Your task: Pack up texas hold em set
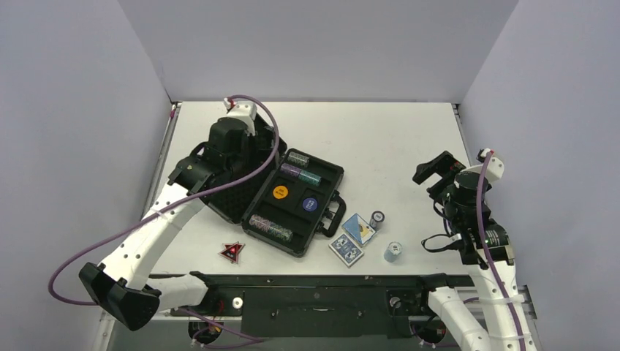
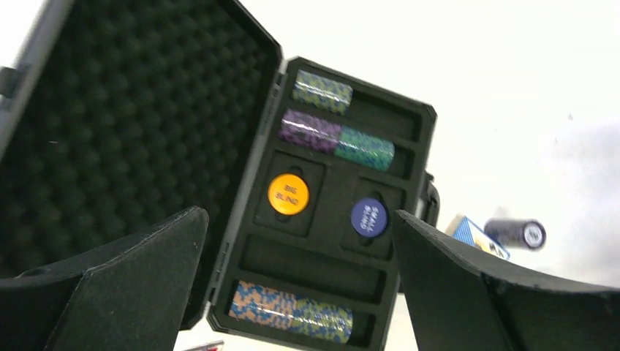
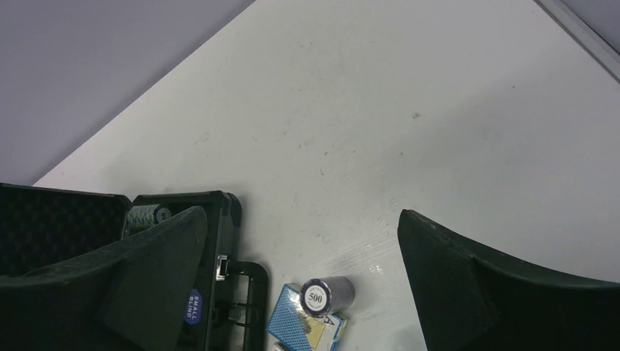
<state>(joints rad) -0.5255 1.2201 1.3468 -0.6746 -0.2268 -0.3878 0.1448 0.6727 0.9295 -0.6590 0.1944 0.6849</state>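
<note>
Two sets of jaws are spread wide, nothing grasped. The briefcase (image 2: 314,259), laid open seemingly for access to its foam slots, is framed between those of the left gripper (image 2: 298,216); a chip roll (image 3: 325,295) and card deck (image 3: 292,325) lie unpacked between those of the right gripper (image 3: 300,216).

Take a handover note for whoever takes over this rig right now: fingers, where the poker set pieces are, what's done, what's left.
Left gripper: fingers open, empty, over the lid side of the open small black hard briefcase.
Right gripper: fingers open, empty, over the table right of the case.
Done: glittery chip rolls, orange round button and blue round button sit in the foam tray.
Left: two blue card decks, dark chip roll and pale chip roll right of the case; red-black triangle near its left corner. Then close the lid.
</note>
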